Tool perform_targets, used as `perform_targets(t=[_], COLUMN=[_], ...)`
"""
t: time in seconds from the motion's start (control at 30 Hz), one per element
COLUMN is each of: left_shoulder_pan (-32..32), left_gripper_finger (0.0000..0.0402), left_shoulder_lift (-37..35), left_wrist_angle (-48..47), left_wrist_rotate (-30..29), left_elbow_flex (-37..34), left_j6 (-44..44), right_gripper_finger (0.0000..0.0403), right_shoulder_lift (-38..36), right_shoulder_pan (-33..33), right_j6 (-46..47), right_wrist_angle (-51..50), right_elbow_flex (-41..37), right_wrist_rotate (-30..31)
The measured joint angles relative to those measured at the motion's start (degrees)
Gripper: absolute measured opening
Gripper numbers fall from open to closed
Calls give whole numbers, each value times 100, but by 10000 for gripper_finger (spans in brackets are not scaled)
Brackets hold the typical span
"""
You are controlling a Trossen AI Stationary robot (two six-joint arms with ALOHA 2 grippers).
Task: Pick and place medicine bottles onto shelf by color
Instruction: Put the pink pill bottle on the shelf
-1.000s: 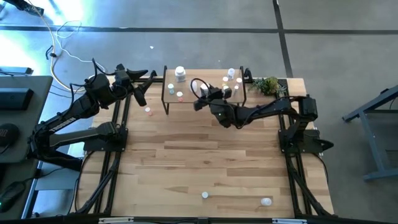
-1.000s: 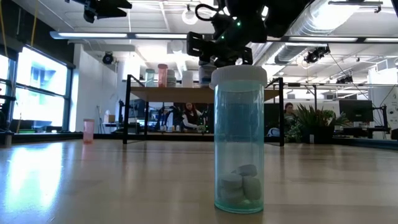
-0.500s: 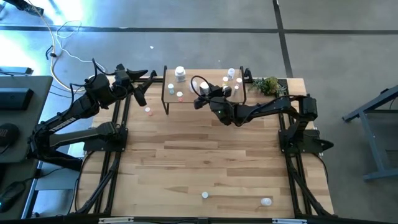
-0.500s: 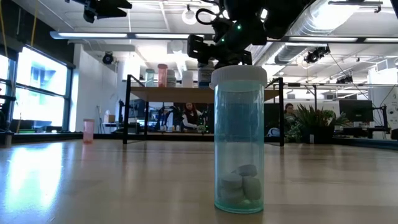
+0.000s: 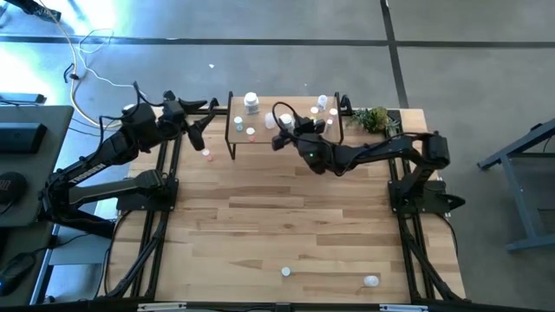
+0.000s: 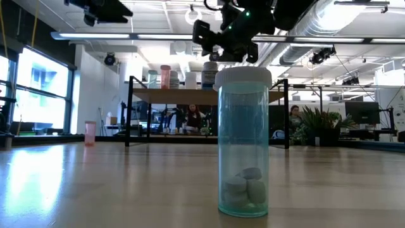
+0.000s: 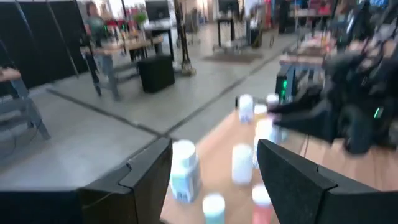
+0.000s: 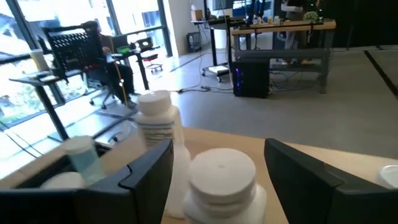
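On shelf (image 5: 286, 130), white-capped bottle (image 8: 222, 183) upright

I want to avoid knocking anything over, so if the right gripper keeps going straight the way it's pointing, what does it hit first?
Most likely the white-capped bottle standing on the shelf directly between the open right gripper fingers. A taller white bottle stands beyond it, slightly off that line; depth is hard to judge.

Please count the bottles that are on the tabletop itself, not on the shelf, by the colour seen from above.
Pink bottle: 1
White-topped bottles: 2
Total: 3
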Motion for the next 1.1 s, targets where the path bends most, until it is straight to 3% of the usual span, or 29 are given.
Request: perform_targets(t=[0.4, 0.73, 0.87, 1.1], left_shoulder_pan=[0, 0, -2, -2], left_gripper_finger=[225, 225, 225, 225], left_shoulder_lift=[7, 13, 11, 87], left_wrist_angle=[-2081, -3410, -3770, -3914], left_wrist_rotate=[0, 131, 319, 144], left_elbow_flex=[0, -2, -9, -145], left_j6=[0, -21, -267, -388], right_gripper_finger=[243, 244, 244, 244], right_shoulder_lift=[-684, -1435, -1714, -2088], right_shoulder_pan=[306, 236, 151, -101], right_j6=[-662, -1967, -2515, -3031], right_wrist_angle=[160, 148, 120, -5], right_elbow_flex=[0, 0, 0, 0], right_wrist_rotate=[-15, -14, -10, -15])
